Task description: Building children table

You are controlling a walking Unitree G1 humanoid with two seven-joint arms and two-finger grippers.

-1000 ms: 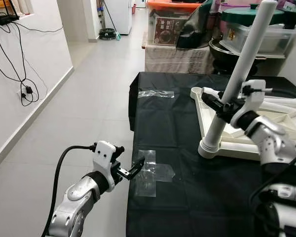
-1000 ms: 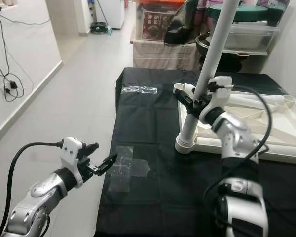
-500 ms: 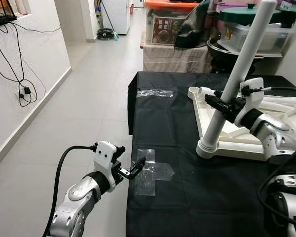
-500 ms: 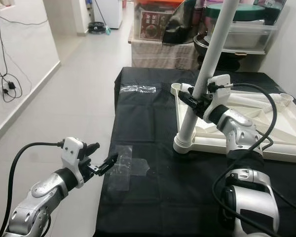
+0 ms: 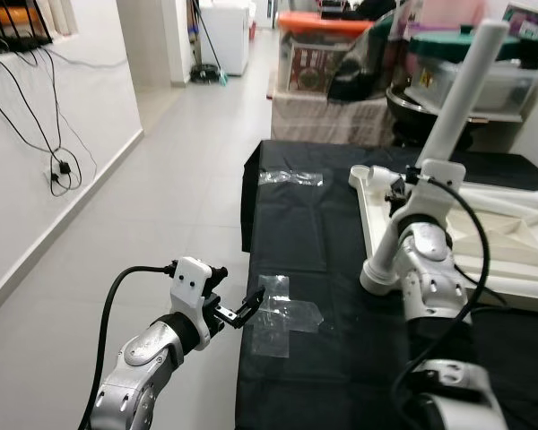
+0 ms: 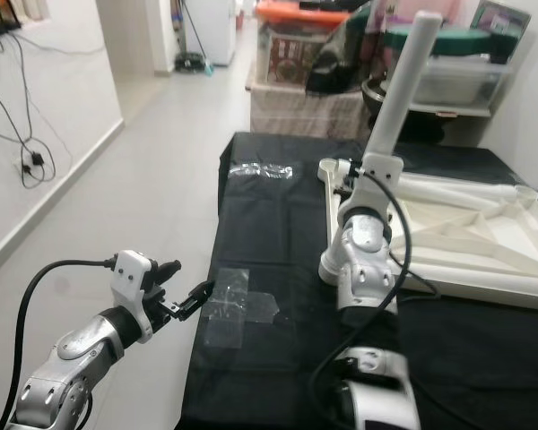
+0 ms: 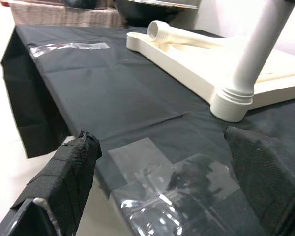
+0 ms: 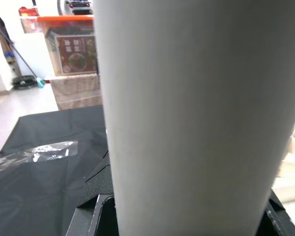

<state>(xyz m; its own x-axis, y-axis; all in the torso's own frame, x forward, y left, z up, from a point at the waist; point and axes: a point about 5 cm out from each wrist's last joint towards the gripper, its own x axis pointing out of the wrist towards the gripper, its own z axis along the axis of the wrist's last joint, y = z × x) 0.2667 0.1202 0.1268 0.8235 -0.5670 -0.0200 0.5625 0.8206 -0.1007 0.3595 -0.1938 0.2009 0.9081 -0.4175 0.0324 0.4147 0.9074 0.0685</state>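
White leg (image 5: 457, 98): upright, tilted, seated in tabletop (image 5: 493, 233) corner.
Right gripper (image 5: 403, 193): jaws clamp leg.
Left gripper (image 5: 242, 307): jaws spread, well apart at worktop (image 5: 341, 358) edge.

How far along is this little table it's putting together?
One white leg already stands in a corner socket of the upside-down tabletop. The right tool is clamped on that leg. Another leg lies loose on the tabletop, not yet fitted. The left tool waits open.

Bright, even indoor light; slight motion blur, glare on tape (image 5: 278, 315).
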